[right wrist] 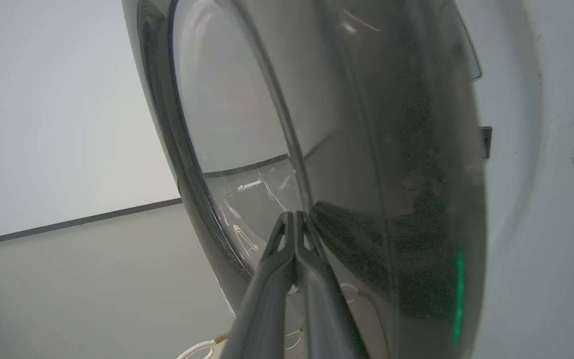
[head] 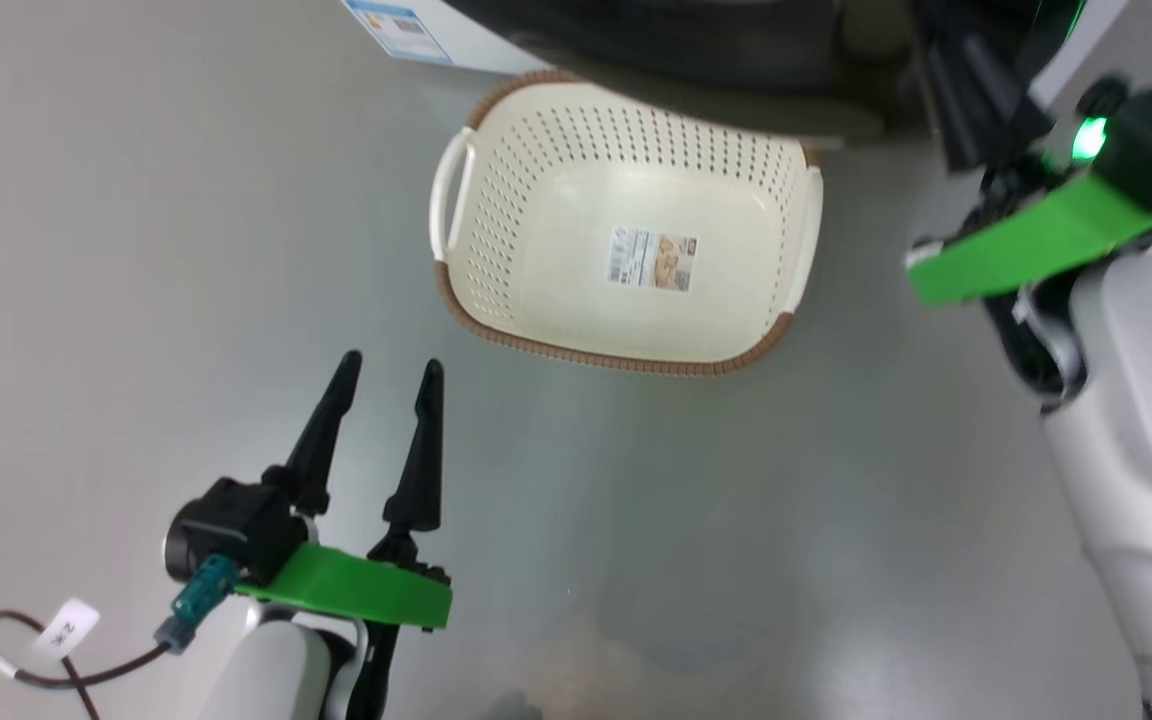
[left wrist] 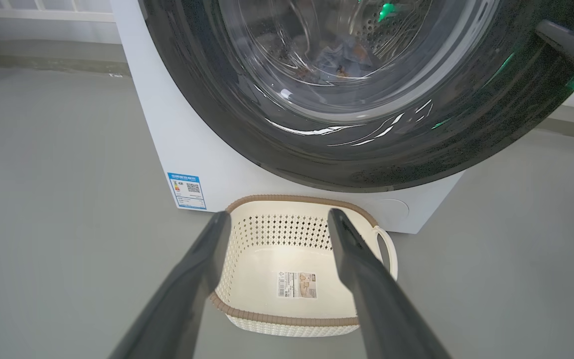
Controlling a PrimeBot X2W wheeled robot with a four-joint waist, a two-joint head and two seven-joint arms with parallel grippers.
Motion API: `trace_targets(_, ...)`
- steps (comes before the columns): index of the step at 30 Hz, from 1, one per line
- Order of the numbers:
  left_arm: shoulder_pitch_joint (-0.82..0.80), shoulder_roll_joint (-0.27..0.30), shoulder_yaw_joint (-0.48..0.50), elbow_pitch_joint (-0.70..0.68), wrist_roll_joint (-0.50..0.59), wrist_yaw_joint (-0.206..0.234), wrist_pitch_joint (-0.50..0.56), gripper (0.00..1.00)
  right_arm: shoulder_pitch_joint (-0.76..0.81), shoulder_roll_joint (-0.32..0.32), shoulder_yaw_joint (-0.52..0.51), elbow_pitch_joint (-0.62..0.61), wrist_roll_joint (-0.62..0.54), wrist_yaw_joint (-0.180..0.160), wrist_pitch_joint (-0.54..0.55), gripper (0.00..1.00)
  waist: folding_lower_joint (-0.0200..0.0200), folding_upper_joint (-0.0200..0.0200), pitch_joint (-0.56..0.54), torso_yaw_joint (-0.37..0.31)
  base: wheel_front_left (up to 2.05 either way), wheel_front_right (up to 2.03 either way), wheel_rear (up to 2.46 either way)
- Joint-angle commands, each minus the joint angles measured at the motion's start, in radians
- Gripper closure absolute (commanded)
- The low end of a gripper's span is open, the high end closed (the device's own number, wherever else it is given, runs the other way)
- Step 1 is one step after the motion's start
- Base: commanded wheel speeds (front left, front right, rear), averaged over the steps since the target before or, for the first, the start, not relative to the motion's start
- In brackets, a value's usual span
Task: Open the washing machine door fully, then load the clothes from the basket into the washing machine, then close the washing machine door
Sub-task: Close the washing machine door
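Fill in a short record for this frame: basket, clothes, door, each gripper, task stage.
basket: empty, on the floor in front of the washing machine; label sticker bare
clothes: blue pieces behind the door glass, inside the machine
washing machine door: lying over the machine front; latched or not, cannot tell
left gripper: open, holding nothing, above the floor near the basket
right gripper: shut, tips at the door's black rim; contact unclear
stage: loading looks done; door-closing step
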State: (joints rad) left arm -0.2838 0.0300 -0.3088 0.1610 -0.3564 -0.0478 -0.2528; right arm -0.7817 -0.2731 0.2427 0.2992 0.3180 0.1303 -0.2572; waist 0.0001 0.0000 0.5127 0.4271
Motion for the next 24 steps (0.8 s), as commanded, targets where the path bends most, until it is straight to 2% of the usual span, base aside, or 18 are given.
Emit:
trace_targets(1, -0.023, 0.020, 0.021, -0.025, -0.006, -0.001, -0.009, 0.00, -0.041, 0.021, -0.003, -0.015, 0.010, 0.000, -0.005, 1.00, -0.0001, 0.0000, 0.052, -0.028, 0.00, 0.00, 0.00)
trace_targets(9, -0.082, 0.020, -0.009, -0.031, -0.008, -0.009, -0.009, 0.00, -0.217, 0.053, -0.043, 0.031, 0.058, 0.000, -0.005, 1.00, -0.0001, 0.0000, 0.142, -0.064, 0.00, 0.00, 0.00)
trace_targets(17, -0.124, 0.020, -0.020, -0.039, -0.009, -0.011, -0.009, 0.00, -0.376, 0.055, -0.065, 0.075, 0.065, 0.000, -0.005, 1.00, -0.0001, 0.0000, 0.205, -0.084, 0.00, 0.00, 0.00)
trace_targets(24, -0.141, 0.020, -0.020, -0.038, -0.008, -0.013, -0.009, 0.00, -0.433, 0.069, -0.078, 0.092, 0.070, 0.000, -0.005, 1.00, -0.0001, 0.0000, 0.221, -0.099, 0.00, 0.00, 0.00)
